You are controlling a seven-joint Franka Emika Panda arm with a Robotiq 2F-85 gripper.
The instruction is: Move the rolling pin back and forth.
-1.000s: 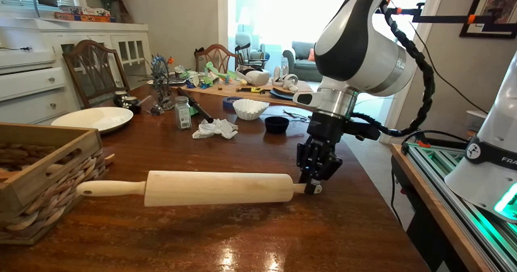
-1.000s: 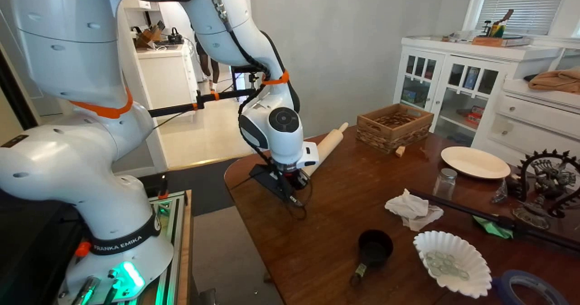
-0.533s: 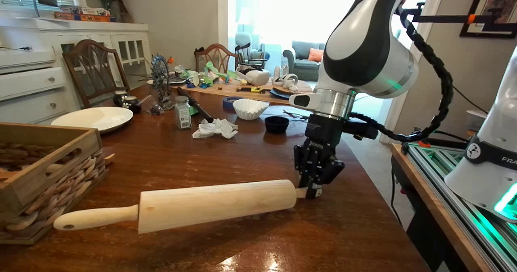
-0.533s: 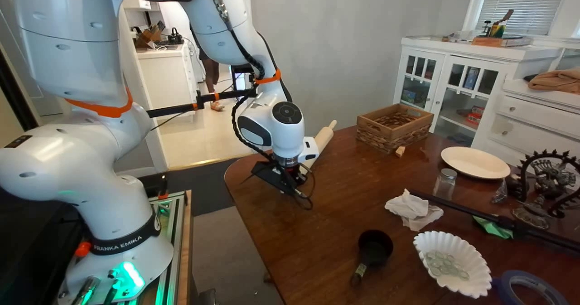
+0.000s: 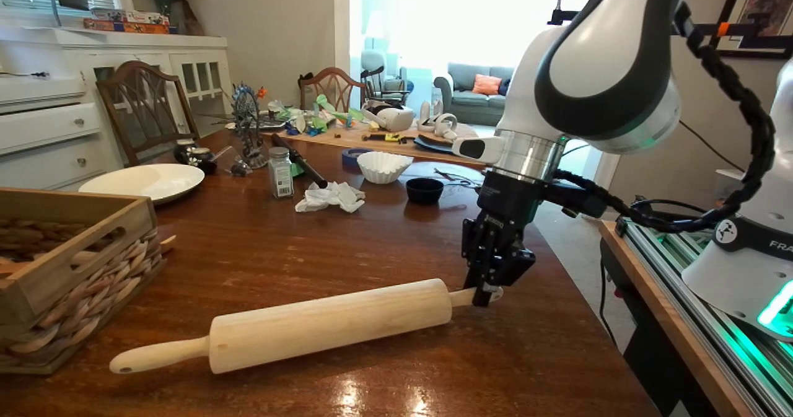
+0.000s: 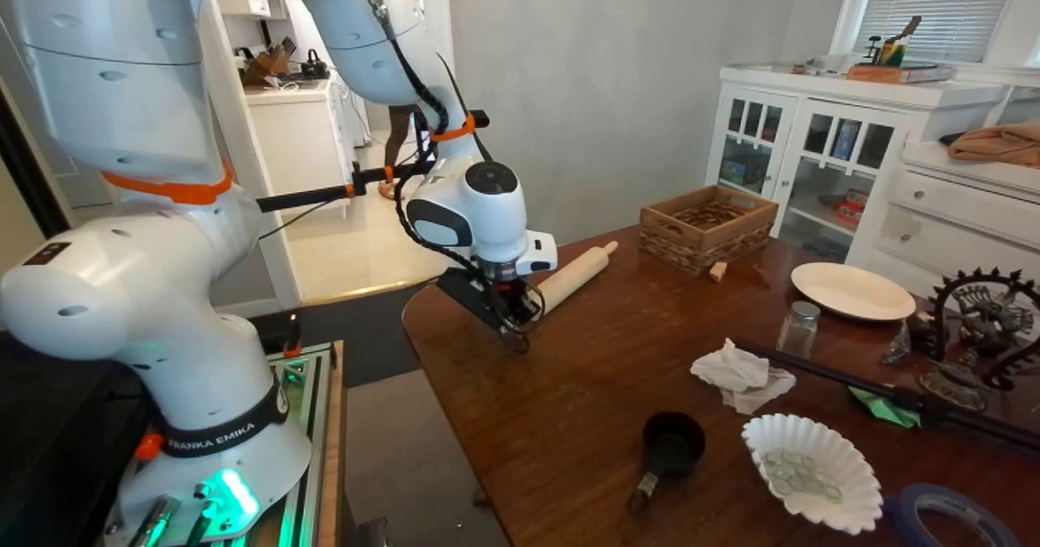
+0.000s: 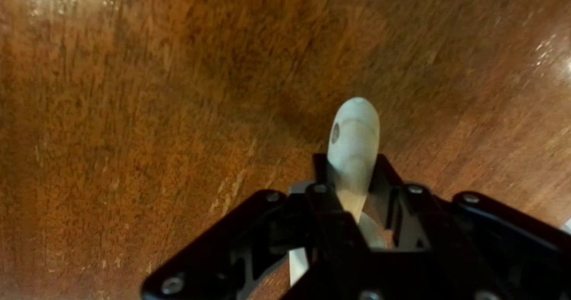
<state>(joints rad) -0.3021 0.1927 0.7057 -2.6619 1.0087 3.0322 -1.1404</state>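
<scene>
Near the table edge (image 6: 459, 384), my gripper (image 7: 351, 166) pinches the rolling pin (image 5: 331, 325) by one handle; woven basket (image 6: 686, 256) near its far tip, tabletop (image 5: 310, 237) stretching toward crumpled tissue (image 5: 331, 197).

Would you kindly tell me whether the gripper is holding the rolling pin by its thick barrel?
No, the wrist view shows the gripper closed on a narrow rolling pin handle.

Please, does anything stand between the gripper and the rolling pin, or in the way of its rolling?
Nothing visible: the gripper is closed on one handle of the rolling pin. As for the rolling, the basket stands close beside the free handle, with table showing between; it might block movement on that side.
</scene>
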